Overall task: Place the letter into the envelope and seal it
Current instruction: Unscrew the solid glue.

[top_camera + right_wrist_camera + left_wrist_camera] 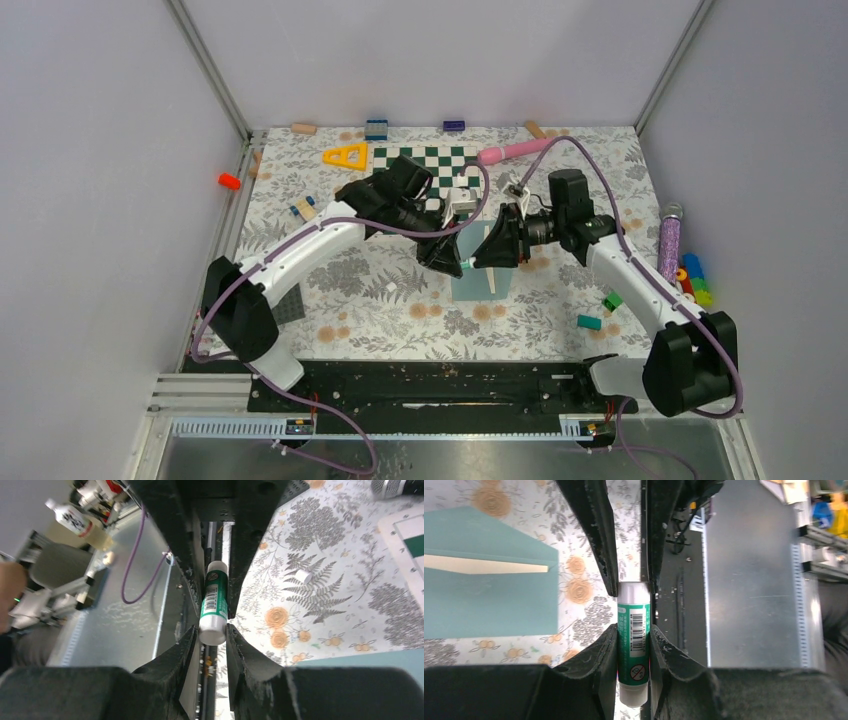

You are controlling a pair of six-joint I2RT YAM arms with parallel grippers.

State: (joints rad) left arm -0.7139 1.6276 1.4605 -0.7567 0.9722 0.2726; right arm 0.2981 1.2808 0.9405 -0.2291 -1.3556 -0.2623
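Observation:
The teal envelope [478, 287] lies flat on the floral table, below both grippers. In the left wrist view the envelope [489, 605] has its triangular flap open. A cream strip of the letter [484, 566] shows at its mouth; the rest of the letter is hidden inside. A green-and-white glue stick [633, 635] hangs in the air between the grippers. My left gripper [633, 630] is shut on its green body. My right gripper [211, 630] is shut on its white end [212, 632]. In the top view the left gripper [452, 262] and the right gripper [483, 258] meet tip to tip.
A green-white chessboard [430, 165] lies behind the arms, with a pink stick [510, 152] and a yellow triangle [346, 155] near it. A purple glitter tube [668, 240] and coloured bricks [692, 280] lie at right. A dark baseplate [290, 303] lies at left.

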